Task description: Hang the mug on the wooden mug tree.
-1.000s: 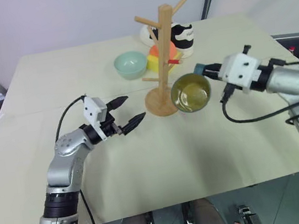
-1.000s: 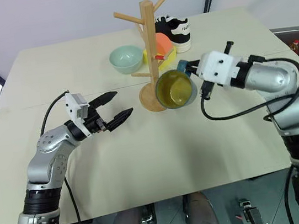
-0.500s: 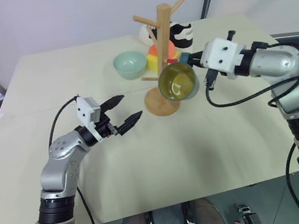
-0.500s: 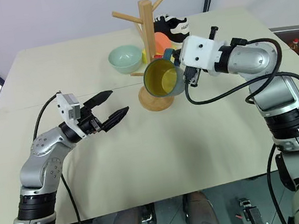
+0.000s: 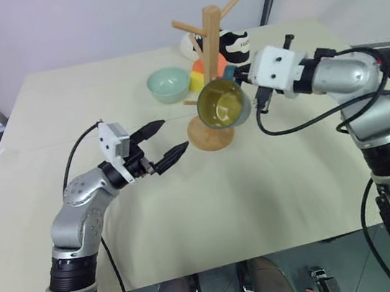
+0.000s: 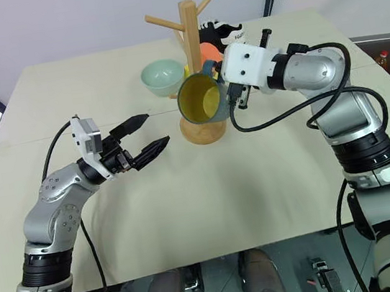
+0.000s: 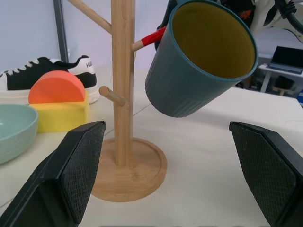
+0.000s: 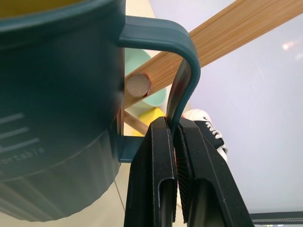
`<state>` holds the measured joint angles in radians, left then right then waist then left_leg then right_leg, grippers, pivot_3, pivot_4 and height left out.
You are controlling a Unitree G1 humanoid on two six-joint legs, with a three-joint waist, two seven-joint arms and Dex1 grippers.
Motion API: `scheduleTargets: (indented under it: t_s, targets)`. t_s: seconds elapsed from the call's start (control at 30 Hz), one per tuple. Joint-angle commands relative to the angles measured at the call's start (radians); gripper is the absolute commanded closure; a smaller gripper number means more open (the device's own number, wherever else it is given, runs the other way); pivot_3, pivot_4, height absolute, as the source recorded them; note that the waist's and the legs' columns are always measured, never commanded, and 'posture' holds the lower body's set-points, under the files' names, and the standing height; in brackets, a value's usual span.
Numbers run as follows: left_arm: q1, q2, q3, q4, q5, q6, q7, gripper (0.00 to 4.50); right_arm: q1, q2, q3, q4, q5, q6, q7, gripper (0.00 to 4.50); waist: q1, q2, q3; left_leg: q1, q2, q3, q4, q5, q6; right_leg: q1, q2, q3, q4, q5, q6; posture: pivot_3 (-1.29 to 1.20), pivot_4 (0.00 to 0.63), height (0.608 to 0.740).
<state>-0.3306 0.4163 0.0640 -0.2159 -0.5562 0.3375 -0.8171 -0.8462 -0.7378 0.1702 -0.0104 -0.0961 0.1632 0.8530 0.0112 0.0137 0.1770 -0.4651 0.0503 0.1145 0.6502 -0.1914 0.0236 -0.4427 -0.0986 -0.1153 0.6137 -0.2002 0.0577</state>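
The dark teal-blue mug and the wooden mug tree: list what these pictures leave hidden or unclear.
- Right wrist view: mug lettering, cut off by the edge.
- Same view: whether a peg of the mug tree has entered the handle; cannot tell.
- Eye views: black-and-white shoe, partly behind pole and right gripper.

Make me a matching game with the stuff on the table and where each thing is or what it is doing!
Things:
1. teal mug
2. pale green bowl
3. left pincer
4. black-and-white sneaker

Places or states:
A. open, holding nothing
B. tilted in the air, gripped by its handle in the right pincer
C. on the table behind the wooden mug tree
D. on the table to the left of the mug tree

Pairs: 1-B, 2-D, 3-A, 4-C
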Motion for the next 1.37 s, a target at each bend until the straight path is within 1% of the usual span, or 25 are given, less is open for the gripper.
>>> scheduleTargets:
  t_s: [0.03,0.2,0.27,0.3,0.4,0.5,0.67,0.73,0.8,0.93,1.07,1.13,1.23,1.37]
  targets:
    - [-0.020,0.011,0.022,-0.041,-0.016,-0.007,0.006,0.00,-0.047,0.002,-0.009,-0.005,-0.016,-0.004,-0.003,4.45,0.000,0.000,0.000,0.000,0.000,0.000,0.000,0.000,0.000,0.000,0.000,0.000,0.000,0.000,0.000,0.00,0.150,0.732]
    - [-0.018,0.011,0.019,-0.045,-0.018,-0.011,0.013,0.00,-0.055,0.011,0.004,0.016,-0.034,0.005,-0.005,4.45,-0.001,0.000,0.000,0.000,0.000,0.000,0.000,0.000,0.000,0.000,0.000,0.000,0.000,0.000,0.000,0.00,0.150,0.732]
    - [-0.017,0.010,0.018,-0.046,-0.018,-0.012,0.014,0.00,-0.057,0.016,0.003,0.020,-0.038,0.003,-0.007,3.84,-0.001,0.000,0.000,0.000,0.000,0.000,0.000,0.000,0.000,0.000,0.000,0.000,0.000,0.000,0.000,0.00,0.150,0.732]
    - [-0.017,0.010,0.018,-0.046,-0.018,-0.012,0.015,0.00,-0.059,0.019,0.001,0.021,-0.039,0.001,-0.007,3.45,-0.001,0.000,0.000,0.000,0.000,0.000,0.000,0.000,0.000,0.000,0.000,0.000,0.000,0.000,0.000,0.00,0.150,0.732]
    - [-0.015,0.010,0.019,-0.048,-0.017,-0.012,0.018,0.00,-0.066,0.016,-0.004,0.020,-0.047,-0.013,-0.012,1.89,-0.001,0.000,0.000,0.000,0.000,0.000,0.000,0.000,0.000,0.000,0.000,0.000,0.000,0.000,0.000,0.00,0.150,0.732]
    - [-0.015,0.010,0.019,-0.046,-0.016,-0.012,0.020,0.00,-0.068,-0.006,-0.023,0.018,-0.049,-0.027,-0.011,1.89,0.000,0.000,0.000,0.000,0.000,0.000,0.000,0.000,0.000,0.000,0.000,0.000,0.000,0.000,0.000,0.00,0.150,0.732]
    - [-0.015,0.010,0.019,-0.039,-0.009,-0.016,0.025,0.00,-0.053,-0.037,-0.085,-0.001,-0.001,-0.001,-0.003,1.89,0.000,0.000,0.000,0.000,0.000,0.001,0.000,0.000,0.000,0.000,0.000,0.000,0.000,0.000,0.000,0.00,0.150,0.732]
    - [-0.015,-0.001,0.035,-0.021,-0.004,-0.014,0.060,0.00,0.007,-0.047,-0.178,-0.028,0.085,0.061,0.006,1.89,0.002,0.000,0.000,0.000,0.000,0.001,0.000,0.000,0.000,0.000,0.000,0.000,0.000,0.000,0.000,0.00,0.150,0.732]
    - [-0.017,-0.005,0.045,-0.002,0.016,-0.019,0.098,0.00,0.066,-0.034,-0.267,-0.058,0.179,0.125,0.002,1.89,0.004,-0.001,0.000,0.000,0.000,0.000,0.000,0.000,0.000,0.000,0.000,0.000,0.000,0.000,0.000,0.00,0.150,0.732]
    - [-0.008,-0.041,0.093,0.079,0.059,-0.049,0.214,0.00,0.225,0.084,-0.456,-0.091,0.371,0.229,-0.081,1.89,0.002,-0.002,-0.001,0.001,0.000,0.000,0.000,0.000,0.000,0.002,0.000,0.000,0.000,0.000,0.000,0.00,0.150,0.732]
    - [0.027,-0.060,0.120,0.173,0.133,-0.103,0.304,0.00,0.369,0.207,-0.531,-0.071,0.443,0.182,-0.158,1.89,-0.003,-0.002,-0.001,0.003,0.000,0.000,0.000,0.000,0.000,0.002,0.001,0.000,0.000,0.000,0.000,0.00,0.150,0.732]
    - [0.039,-0.068,0.129,0.197,0.150,-0.120,0.329,0.00,0.406,0.247,-0.542,-0.046,0.449,0.152,-0.192,1.89,-0.005,-0.001,0.000,0.003,0.001,0.000,0.000,0.000,0.000,0.002,0.001,0.000,0.001,0.000,0.000,0.00,0.150,0.732]
    - [0.066,-0.074,0.136,0.222,0.174,-0.139,0.354,0.00,0.468,0.289,-0.520,0.013,0.421,0.069,-0.224,1.89,-0.004,-0.001,0.000,0.002,0.001,0.000,0.000,0.000,0.000,0.001,0.001,0.000,0.001,0.000,0.000,0.00,0.150,0.732]
    - [0.109,-0.077,0.148,0.203,0.166,-0.139,0.365,0.00,0.513,0.327,-0.493,0.076,0.432,0.031,-0.229,1.89,-0.003,-0.001,0.000,0.003,0.001,0.000,0.000,0.000,-0.001,0.001,0.000,0.001,0.000,0.000,0.000,0.00,0.150,0.732]
